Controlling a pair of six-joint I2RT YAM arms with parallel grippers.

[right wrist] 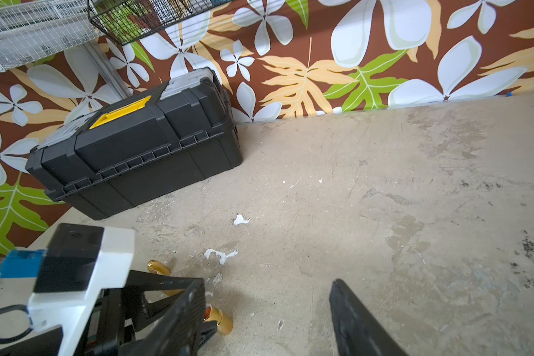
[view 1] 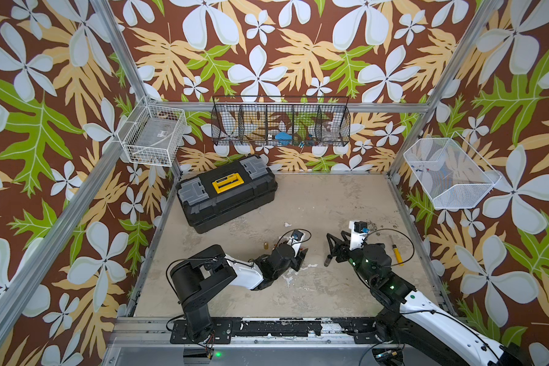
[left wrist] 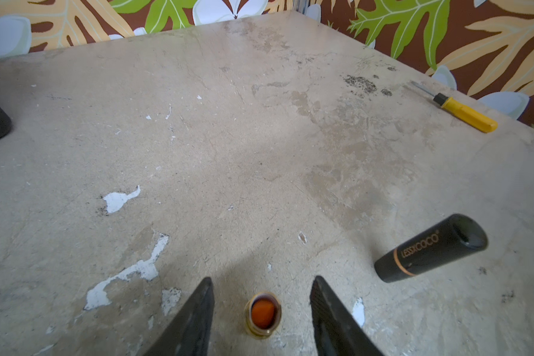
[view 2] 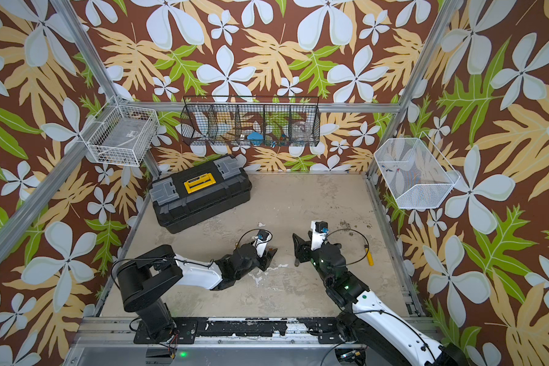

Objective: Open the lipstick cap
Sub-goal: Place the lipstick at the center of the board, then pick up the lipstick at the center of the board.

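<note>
Looking first at the left claw [left wrist: 262, 279] through its wrist view; finding it partly open and gripping nothing; flanking with its two black fingers [left wrist: 198, 320] a short golden lipstick tube with an orange stick inside [left wrist: 262, 314]; leaving a strip of bare table on each side of the tube, so touching it with neither finger. Seeing this tube standing upright on the worn beige tabletop [left wrist: 259, 138], directly between the fingers and a little behind their tips, already without cap. Finding the black cylindrical lipstick cap with a thin gold ring [left wrist: 430, 248] standing upright, outside the left claw, beyond the finger on the side of the right claw, well apart from that finger. Meeting the same cap [view 1: 327, 261] in a top view, standing just beside the fingertips of the right claw [view 1: 330, 247], between the two claws. Finding the right claw partly open in its wrist view, holding nothing. Noticing a screwdriver with yellow handle [left wrist: 466, 114] lying far ahead of the left claw, and a black plastic toolbox with yellow handle [right wrist: 136, 145] standing well ahead of the right claw.
</note>
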